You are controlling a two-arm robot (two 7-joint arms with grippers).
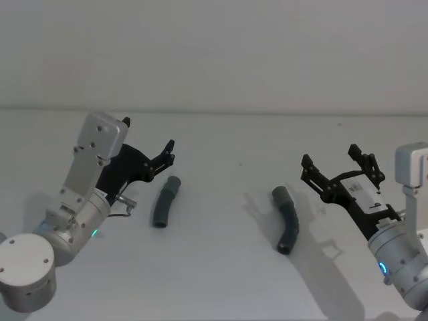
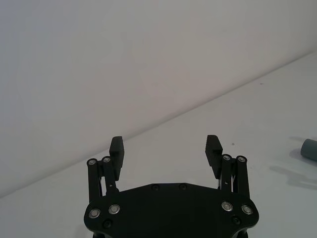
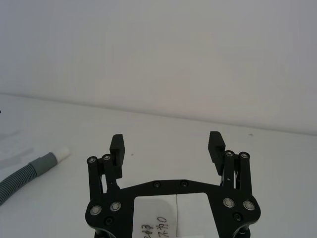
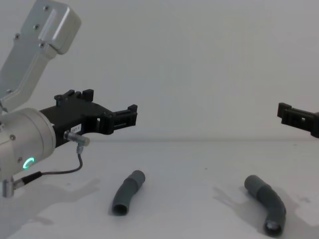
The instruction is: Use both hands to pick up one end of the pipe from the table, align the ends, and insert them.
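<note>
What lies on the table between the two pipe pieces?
Nothing. In the head view the stretch of table between the left pipe piece and the right pipe piece is bare. The chest view agrees.

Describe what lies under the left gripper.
The left gripper, open, hangs above the white table. The left pipe piece lies on the table roughly below it, untouched; whether squarely beneath cannot be told. The silver wrist sits off to the side.

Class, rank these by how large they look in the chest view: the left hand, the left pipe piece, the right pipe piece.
1. left hand: largest, though it is nearest the camera.
2. right pipe piece.
3. left pipe piece: smallest.
</note>
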